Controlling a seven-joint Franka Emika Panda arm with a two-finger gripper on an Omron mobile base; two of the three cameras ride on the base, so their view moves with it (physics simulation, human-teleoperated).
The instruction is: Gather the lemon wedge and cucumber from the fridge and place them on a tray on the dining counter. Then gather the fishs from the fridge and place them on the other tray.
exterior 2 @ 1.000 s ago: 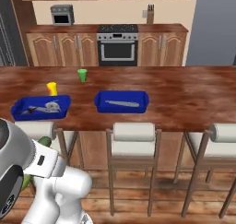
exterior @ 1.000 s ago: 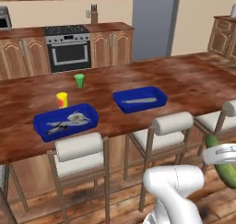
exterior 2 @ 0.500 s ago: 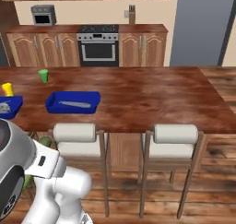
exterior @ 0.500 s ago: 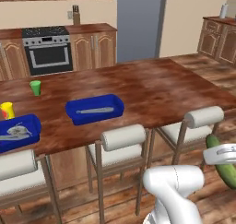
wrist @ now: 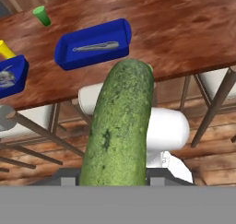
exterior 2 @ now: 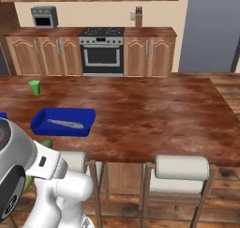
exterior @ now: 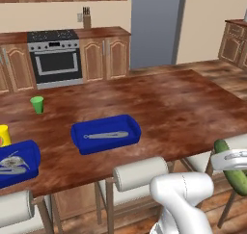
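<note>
Left base view: cucumber (exterior: 230,168) hangs low beside stool (exterior: 140,173), below dining counter (exterior: 183,103).
Right base view: tray (exterior 2: 63,121) holds one fish.
Hand view: gripper (wrist: 113,174) clamps cucumber; risk: stool strike dislodges it.

Wooden cabinets (exterior 2: 51,58) flank a steel oven (exterior: 56,64) on the beige back wall, beside a grey fridge (exterior: 157,26).

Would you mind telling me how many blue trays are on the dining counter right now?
2: one blue tray near the counter's middle, holding a fish; another tray at the left edge, partly cut off. Others may be out of frame.
</note>
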